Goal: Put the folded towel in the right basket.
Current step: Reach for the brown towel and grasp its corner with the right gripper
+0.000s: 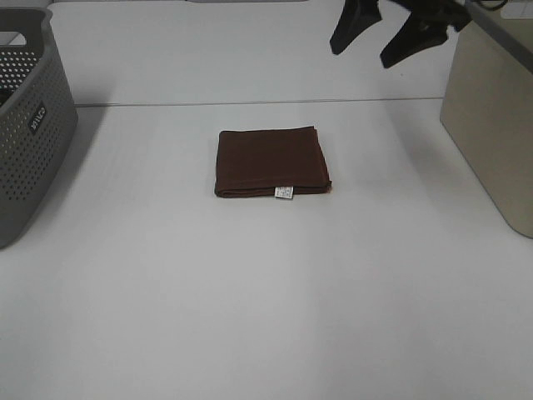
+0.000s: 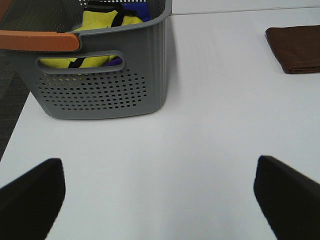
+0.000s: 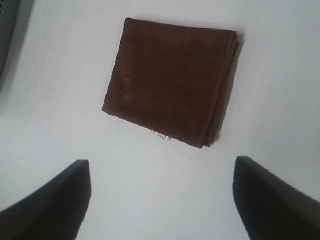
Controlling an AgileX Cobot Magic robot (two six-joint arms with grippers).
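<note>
At the far left we see a grey plastic basket [image 1: 29, 125], its walls punched with rows of small round holes, holding something yellow [image 2: 102, 20]. Near it our left gripper [image 2: 160, 197] hangs over the smooth white worktop [image 1: 266, 317], dark fingers spread wide and empty. Mid-worktop lies the folded towel [image 1: 271, 162], a flat brown rectangle with stitched edges and a small white label [image 1: 285, 193] at its near edge. Our right gripper [image 1: 361, 57] hovers above the worktop near it, jaws wide apart, holding nothing. Far right stands the beige, smooth-walled right basket [image 1: 491, 125], well apart from the towel.
</note>
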